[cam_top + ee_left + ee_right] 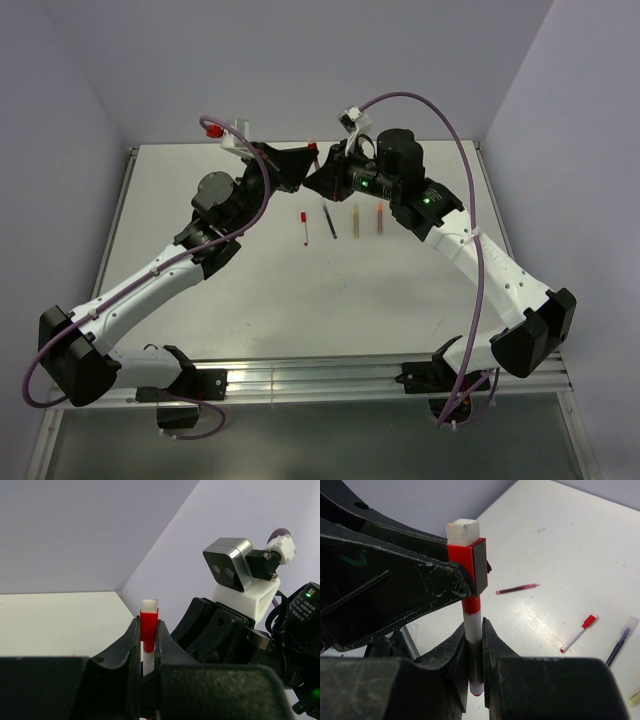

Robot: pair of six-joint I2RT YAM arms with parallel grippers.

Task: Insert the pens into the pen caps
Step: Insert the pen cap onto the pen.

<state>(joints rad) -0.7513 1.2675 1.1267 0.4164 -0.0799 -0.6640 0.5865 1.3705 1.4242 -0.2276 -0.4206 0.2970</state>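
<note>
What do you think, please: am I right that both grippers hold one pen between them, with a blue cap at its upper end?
Not quite: the cap is red, not blue, as the right wrist view shows. Otherwise yes: the left gripper and the right gripper hold one pen between them, the cap at its upper end.

My right claw (pixel 475 635) is matt black plastic, scuffed pale along its edges, and so is my left claw (pixel 147 632). Below the red cap (pixel 461 562), the pen (pixel 472 620) is smooth, glossy white plastic. The cap is smooth plastic too. Beneath the cap, the surface (pixel 560 545) looks matt white and faintly marked.
</note>
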